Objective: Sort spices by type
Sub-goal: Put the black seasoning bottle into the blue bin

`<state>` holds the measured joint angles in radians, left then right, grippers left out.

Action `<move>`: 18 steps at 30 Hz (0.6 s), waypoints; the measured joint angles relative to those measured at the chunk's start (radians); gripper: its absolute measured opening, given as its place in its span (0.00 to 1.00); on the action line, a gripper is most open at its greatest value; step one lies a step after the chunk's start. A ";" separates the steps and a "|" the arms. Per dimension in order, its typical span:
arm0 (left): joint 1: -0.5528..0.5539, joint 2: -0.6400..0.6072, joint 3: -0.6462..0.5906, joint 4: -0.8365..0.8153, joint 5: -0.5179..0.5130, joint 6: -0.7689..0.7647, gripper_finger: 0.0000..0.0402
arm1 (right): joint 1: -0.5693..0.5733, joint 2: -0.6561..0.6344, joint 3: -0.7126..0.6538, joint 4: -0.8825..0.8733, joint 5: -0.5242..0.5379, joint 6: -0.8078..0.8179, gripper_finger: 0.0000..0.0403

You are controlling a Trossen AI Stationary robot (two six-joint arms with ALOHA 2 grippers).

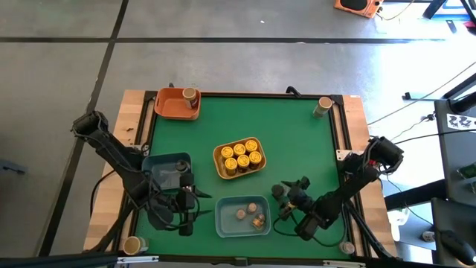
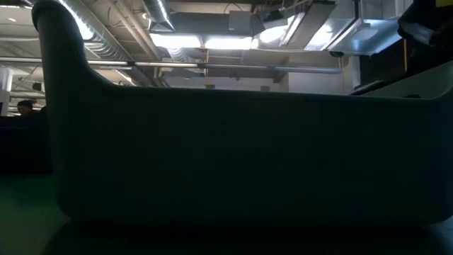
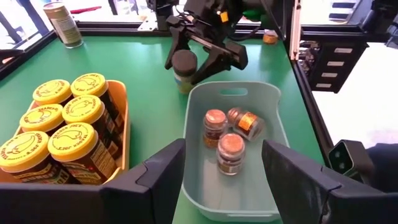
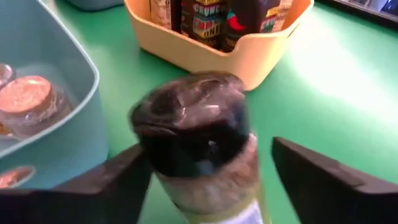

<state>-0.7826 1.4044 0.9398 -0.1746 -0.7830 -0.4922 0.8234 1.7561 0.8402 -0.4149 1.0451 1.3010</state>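
Three copper-lidded spice jars lie and stand in the near blue tray. Several yellow-lidded jars fill the yellow tray. A dark-lidded jar stands upright on the green mat just right of the blue tray. My right gripper is open, with one finger on each side of that jar. My left gripper is open and empty at the blue tray's left end. One jar stands in the orange tray. My right gripper straddles the dark-lidded jar's top, coming level from the table's right. One finger stands close against the lid and the other is clearly apart. Whether the near finger touches the jar, I cannot tell.
A second blue tray at the left holds a dark item. Loose jars stand at the far right corner, the near left corner and the near right corner. The blue tray's wall blocks the low view.
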 joint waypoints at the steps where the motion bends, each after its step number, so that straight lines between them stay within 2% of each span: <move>1: 0.002 0.000 0.000 0.000 0.000 0.000 0.52 | 0.000 0.000 0.000 0.000 0.001 0.000 0.87; 3: 0.008 0.000 0.000 0.000 0.002 -0.002 0.52 | 0.000 0.000 0.000 -0.006 -0.010 0.000 0.94; 5: 0.015 0.000 0.000 0.001 0.001 -0.003 0.52 | 0.003 -0.011 0.001 -0.026 -0.023 0.000 0.97; 10: 0.034 0.000 0.000 0.002 0.005 -0.004 0.52 | 0.008 -0.029 0.002 -0.048 -0.085 -0.033 0.93; 14: 0.043 0.000 0.000 0.001 0.026 -0.002 0.52 | -0.006 -0.025 0.003 -0.046 -0.137 -0.177 0.89; 18: 0.042 0.000 0.000 0.002 0.027 -0.001 0.52 | -0.030 -0.031 0.033 -0.052 -0.198 -0.432 0.87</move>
<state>-0.7403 1.4044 0.9398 -0.1730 -0.7559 -0.4931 0.7931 1.7256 0.8736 -0.4669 0.8466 0.8686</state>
